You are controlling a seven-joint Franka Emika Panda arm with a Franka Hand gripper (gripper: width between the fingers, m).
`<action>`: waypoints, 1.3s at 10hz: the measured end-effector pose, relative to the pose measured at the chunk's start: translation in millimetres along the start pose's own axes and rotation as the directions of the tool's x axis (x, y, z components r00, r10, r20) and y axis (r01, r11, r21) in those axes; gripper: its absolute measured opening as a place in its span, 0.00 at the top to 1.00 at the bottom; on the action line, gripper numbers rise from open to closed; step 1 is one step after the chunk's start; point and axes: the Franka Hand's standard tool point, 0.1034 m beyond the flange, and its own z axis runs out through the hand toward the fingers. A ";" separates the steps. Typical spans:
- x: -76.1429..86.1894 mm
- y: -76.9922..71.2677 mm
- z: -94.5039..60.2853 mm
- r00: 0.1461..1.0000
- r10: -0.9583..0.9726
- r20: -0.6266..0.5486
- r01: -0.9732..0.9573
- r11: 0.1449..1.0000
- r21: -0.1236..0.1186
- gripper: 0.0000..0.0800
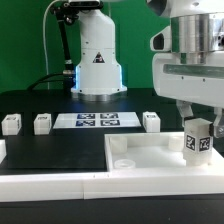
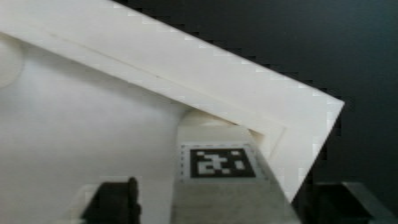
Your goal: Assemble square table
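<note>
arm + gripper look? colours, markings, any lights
White rounded shells on the arm, black joint sections, a dark triangular logo, a blue glow low on its base. The gripper has a boxy white-grey body; its fingers are light grey and narrow, with dark tips.

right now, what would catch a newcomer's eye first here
A tagged white leg post stands upright on a corner of the square tabletop at the exterior view's right, with the gripper open, a finger either side. Behind, three more leg posts and the marker board sit in a row on the black worktop, before the arm's white base.
</note>
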 end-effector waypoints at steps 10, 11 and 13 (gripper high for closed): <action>3.5 -1.0 -0.5 0.725 -0.689 0.002 0.689 0.725 -0.003 0.19; 2.1 -0.7 0.7 0.688 -0.725 0.004 0.725 0.688 -0.003 0.19; 0.5 -0.2 1.9 0.578 -0.816 0.006 0.816 0.578 -0.003 0.19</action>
